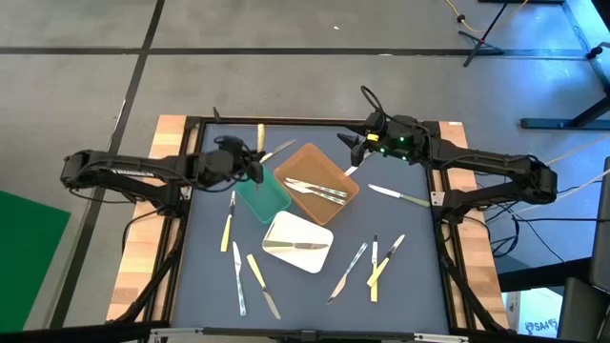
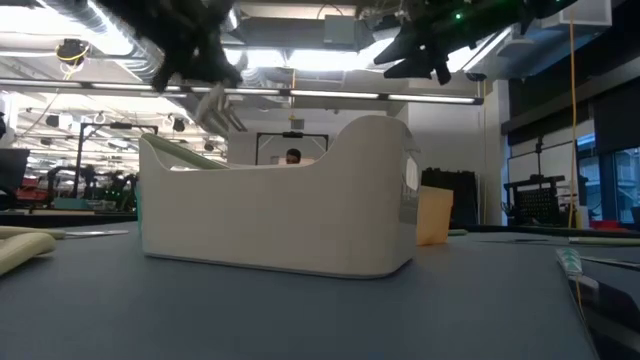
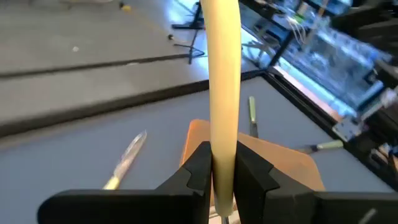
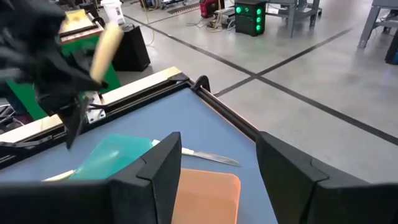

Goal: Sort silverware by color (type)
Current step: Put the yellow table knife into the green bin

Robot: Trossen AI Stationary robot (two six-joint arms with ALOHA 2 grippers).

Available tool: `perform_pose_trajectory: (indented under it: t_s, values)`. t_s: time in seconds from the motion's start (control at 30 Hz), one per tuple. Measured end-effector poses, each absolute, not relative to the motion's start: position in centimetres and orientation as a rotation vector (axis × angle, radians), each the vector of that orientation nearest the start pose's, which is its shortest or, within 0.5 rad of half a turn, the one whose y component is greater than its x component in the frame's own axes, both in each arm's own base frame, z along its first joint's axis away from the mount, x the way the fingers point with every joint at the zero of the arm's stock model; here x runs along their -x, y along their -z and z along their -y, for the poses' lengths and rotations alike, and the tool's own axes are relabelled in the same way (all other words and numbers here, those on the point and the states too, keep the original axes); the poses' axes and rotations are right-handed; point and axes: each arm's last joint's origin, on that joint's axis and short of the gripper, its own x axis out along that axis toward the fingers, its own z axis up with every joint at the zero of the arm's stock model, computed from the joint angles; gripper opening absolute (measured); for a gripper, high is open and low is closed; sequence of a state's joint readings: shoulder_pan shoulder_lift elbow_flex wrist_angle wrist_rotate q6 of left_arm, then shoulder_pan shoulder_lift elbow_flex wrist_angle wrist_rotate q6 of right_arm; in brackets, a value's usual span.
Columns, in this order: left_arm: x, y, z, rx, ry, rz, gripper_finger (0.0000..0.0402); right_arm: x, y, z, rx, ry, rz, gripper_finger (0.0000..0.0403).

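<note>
Pale yellow, the handle of a knife [image 3: 224,93] stands clamped between the fingers of the left claw [image 1: 255,162], left of centre in the high view, above the green tray [image 1: 263,198]; its blade shows in the low view. The right claw [image 1: 355,144], right of centre near the bench's [image 1: 400,276] far edge, is half open and empty beside the brown tray [image 1: 315,171]. Remaining silverware [image 1: 376,255] lies scattered across the bench, some in the brown tray and the white tray [image 1: 297,250].
</note>
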State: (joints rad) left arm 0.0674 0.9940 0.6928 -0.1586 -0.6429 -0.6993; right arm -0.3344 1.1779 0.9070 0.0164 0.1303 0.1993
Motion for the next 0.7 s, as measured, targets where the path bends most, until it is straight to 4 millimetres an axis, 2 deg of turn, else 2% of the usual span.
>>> perform_pose_trajectory:
  t_s: [0.1, 0.33, 0.53, 0.7]
  values:
    - [-20.7, -24.3, -2.6, 0.6, -0.826, -0.16, 0.0037, -24.9, -31.5, 9.0, -0.221, 0.486, -0.208, 0.0195]
    - [-19.9, -20.1, -1.8, 0.715, -0.836, -0.111, 0.0037, -24.8, -31.5, 9.0, -0.221, 0.486, -0.209, 0.0195]
    - [-19.0, -18.1, -1.5, 0.763, -0.879, -0.098, 0.0037, -24.9, -31.5, 9.0, -0.221, 0.486, -0.208, 0.0195]
    - [-18.7, -17.5, -1.4, 0.778, -0.893, -0.099, 0.0037, -24.8, -31.5, 9.0, -0.221, 0.486, -0.209, 0.0195]
